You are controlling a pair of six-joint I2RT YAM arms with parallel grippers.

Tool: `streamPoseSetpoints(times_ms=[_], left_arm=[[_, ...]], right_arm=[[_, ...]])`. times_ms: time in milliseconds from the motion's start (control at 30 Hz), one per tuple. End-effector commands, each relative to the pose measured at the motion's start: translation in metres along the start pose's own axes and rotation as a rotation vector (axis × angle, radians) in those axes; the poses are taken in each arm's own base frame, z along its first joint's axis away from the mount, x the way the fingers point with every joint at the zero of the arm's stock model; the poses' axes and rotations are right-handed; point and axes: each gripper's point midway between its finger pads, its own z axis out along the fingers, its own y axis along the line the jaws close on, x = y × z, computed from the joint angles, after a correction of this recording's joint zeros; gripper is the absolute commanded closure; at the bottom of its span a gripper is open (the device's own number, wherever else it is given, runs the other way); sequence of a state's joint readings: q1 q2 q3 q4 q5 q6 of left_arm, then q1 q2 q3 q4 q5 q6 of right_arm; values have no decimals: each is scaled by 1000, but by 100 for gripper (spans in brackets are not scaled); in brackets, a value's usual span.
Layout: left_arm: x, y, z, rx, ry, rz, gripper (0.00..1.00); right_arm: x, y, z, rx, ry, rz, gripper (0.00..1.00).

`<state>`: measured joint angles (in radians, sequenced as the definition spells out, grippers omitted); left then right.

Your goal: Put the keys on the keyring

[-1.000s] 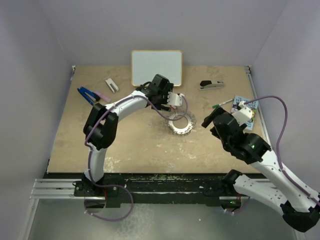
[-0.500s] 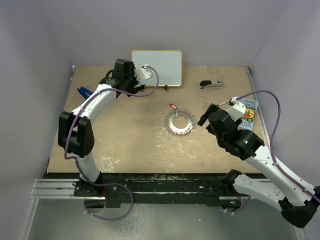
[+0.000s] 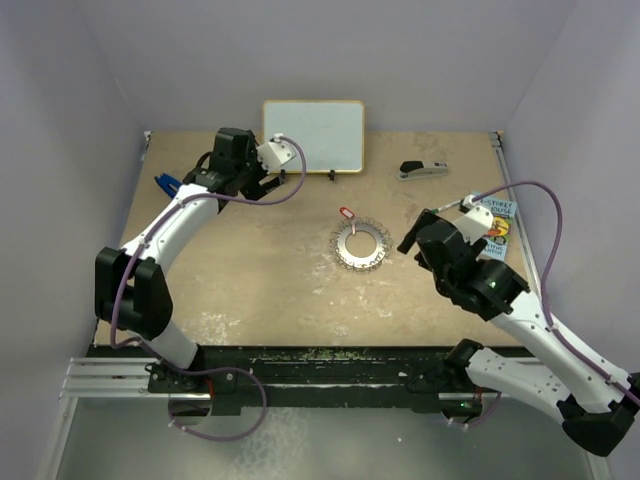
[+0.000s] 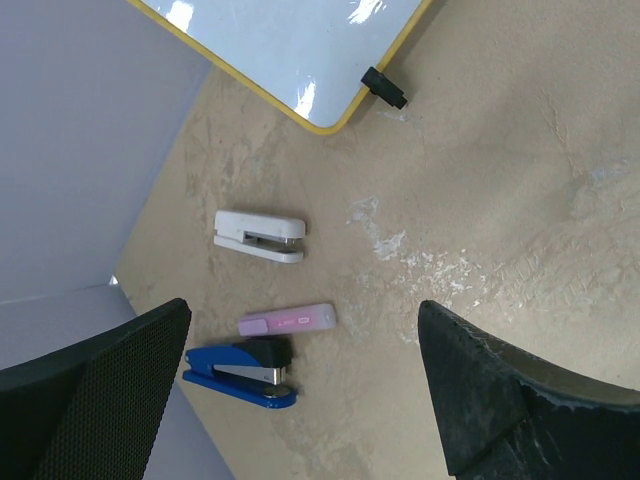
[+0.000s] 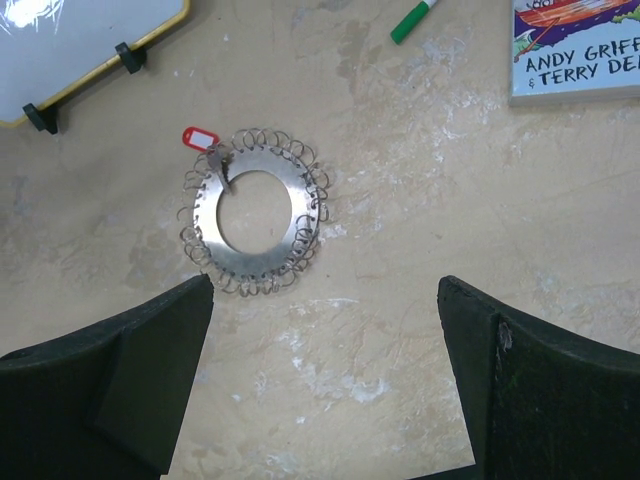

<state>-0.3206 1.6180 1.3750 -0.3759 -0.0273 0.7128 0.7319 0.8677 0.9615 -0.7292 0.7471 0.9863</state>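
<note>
The worn tan tabletop (image 3: 250,300) spreads under both my arms, with the yellow-framed whiteboard (image 3: 313,135) propped at its far edge. My left gripper (image 4: 305,312) hangs released, jaws spread wide and holding nothing, above the far left corner. My right gripper (image 5: 325,285) is just as slack and empty, poised over the middle right of the table. A paperback book with a blue illustrated cover (image 5: 575,45) lies at the right edge.

The large flat grey metal keyring with a fringe of small wire loops (image 5: 257,262) lies flat near the table's centre, below my right wrist and apart from both grippers.

Under my left wrist sit a blue-and-black stapler (image 4: 240,372), a white stapler (image 4: 260,236) and, between them, a slim pink bar (image 4: 287,321). A green-capped white pen (image 5: 413,20) lies left of the book.

The small key with a red plastic head (image 5: 200,137) rests at the ring's far-left rim, its silver blade lying across the metal toward the hole. I cannot tell if it is threaded on.
</note>
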Motion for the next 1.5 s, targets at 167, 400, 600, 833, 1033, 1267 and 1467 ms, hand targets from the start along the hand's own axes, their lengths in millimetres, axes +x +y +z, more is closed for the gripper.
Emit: streamPoseSetpoints(times_ms=[167,400,600,833,1033,1267,1467], left_arm=[[-13,14,-20,-59,-68,-54,2],[-13,12,-19,-58,-73,-74,2],[-15,13,-18,-58,-76,-74,2],[-17,17,-20,-71,-78,-69,2],[-18,18,-20,-71,-83,-73,2],[-19,18,-20,-70,-84,-79,2],[-19,18,-19,-71,-85,-81,2]], right_arm=[[-19,-10,-12,8,-56,21,0],[-16,-12,-10,25,-42,2,0],[-16,-12,-10,26,-41,3,0],[-15,-12,-10,28,-38,0,0],[-14,-11,-9,31,-34,-9,0],[-13,-12,-8,34,-31,-19,0],[-11,-13,-7,37,-26,-24,0]])
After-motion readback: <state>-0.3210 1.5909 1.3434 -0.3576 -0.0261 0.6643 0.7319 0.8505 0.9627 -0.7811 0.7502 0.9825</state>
